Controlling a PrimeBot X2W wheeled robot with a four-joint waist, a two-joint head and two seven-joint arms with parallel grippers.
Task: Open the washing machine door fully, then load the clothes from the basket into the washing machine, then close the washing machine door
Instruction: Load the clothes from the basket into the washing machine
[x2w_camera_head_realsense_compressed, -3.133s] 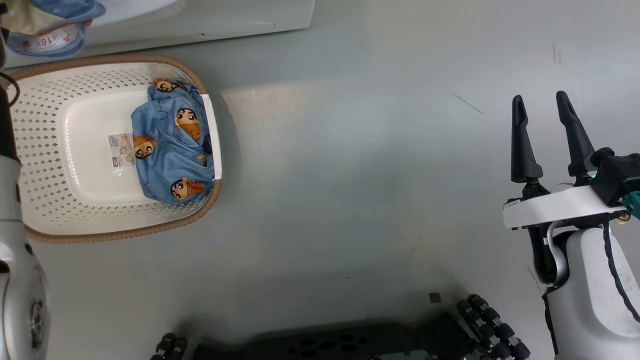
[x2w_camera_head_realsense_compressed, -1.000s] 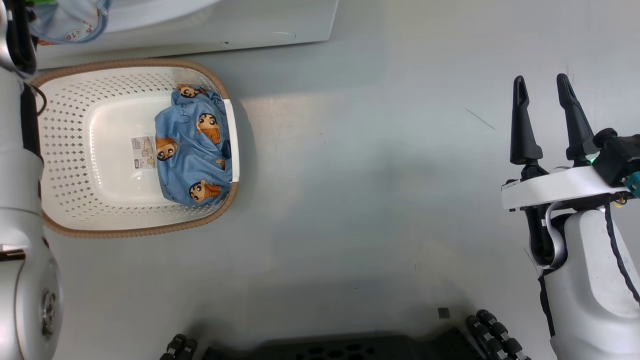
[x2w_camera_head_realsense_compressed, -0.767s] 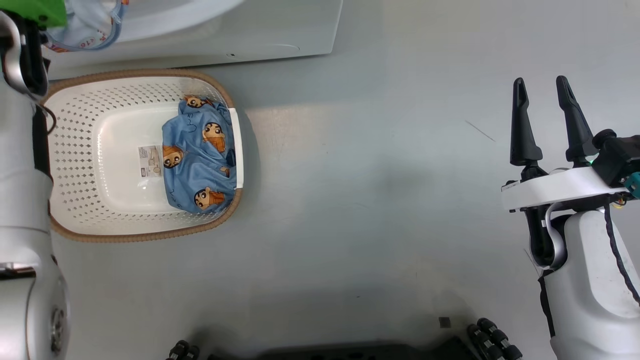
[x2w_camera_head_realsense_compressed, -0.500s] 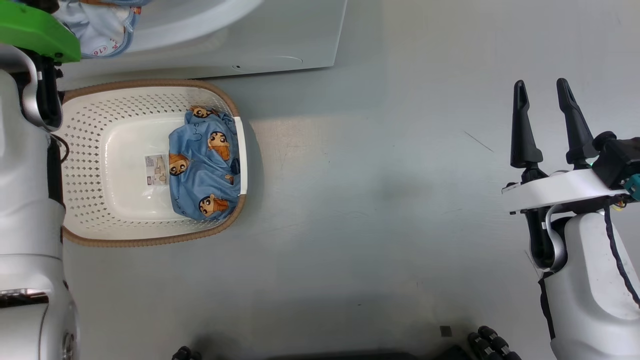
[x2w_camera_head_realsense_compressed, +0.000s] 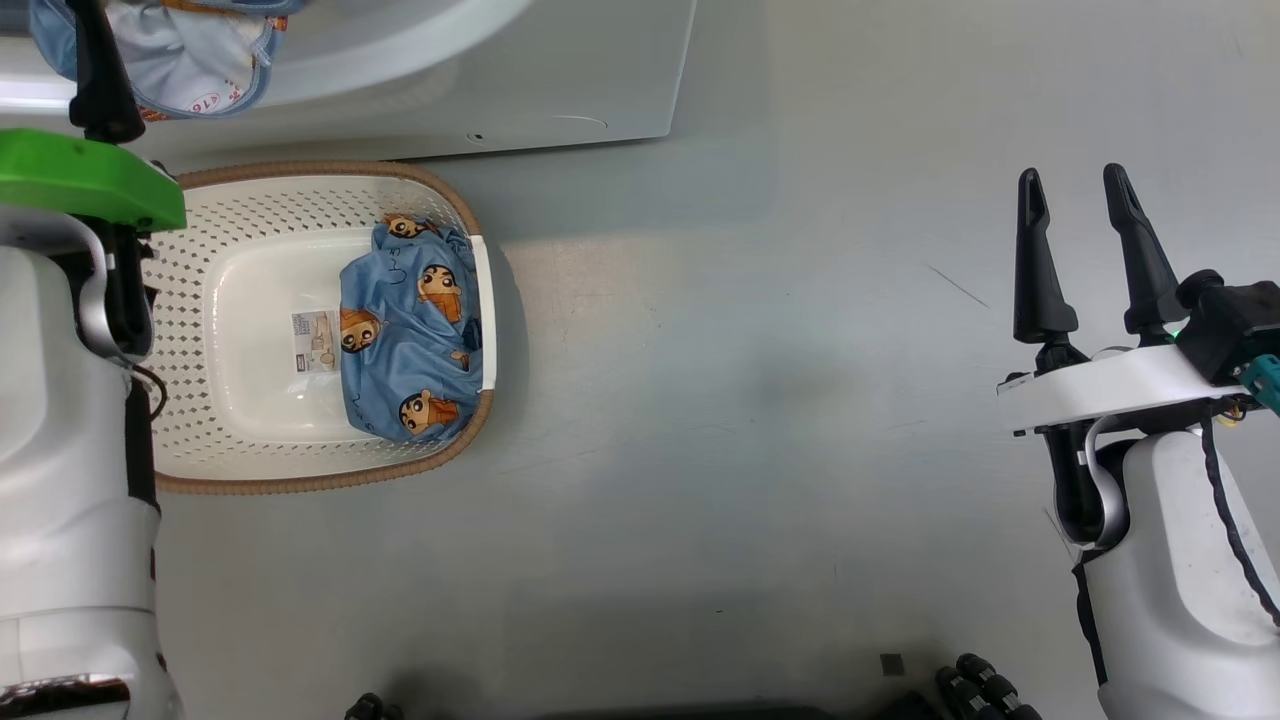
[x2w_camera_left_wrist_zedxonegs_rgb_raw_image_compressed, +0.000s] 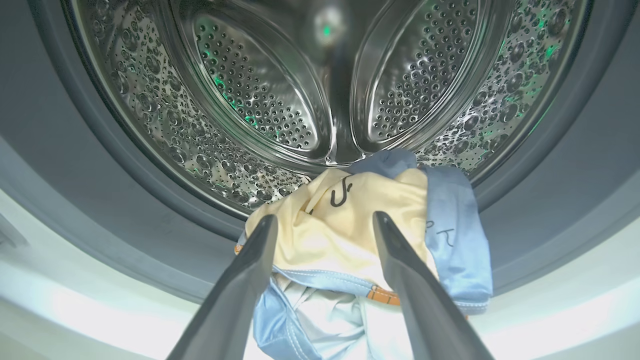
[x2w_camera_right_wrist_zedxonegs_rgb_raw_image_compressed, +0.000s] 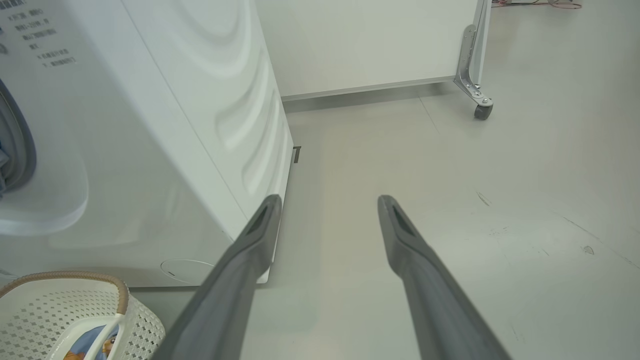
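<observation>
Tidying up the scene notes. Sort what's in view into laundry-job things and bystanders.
Job: washing machine, drum, garment at the drum's mouth, basket, clothes in it, left gripper, open.
Bystanders: right gripper, open over the floor; white panel on a caster.

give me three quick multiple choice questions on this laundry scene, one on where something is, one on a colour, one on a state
1. Seen from the head view, where in the basket does the blue garment lie?
A) at its right end
B) at its left end
C) hanging outside it

2. What colour is the basket's rim?
A) green
B) brown
C) black

3. How does the right gripper stand?
A) shut on cloth
B) shut on the basket's handle
C) open, holding nothing

Answers:
1 A, the garment is bunched against the right-hand wall.
2 B, a brown woven band runs round the top.
3 C, its two fingers stand apart with nothing between them.
</observation>
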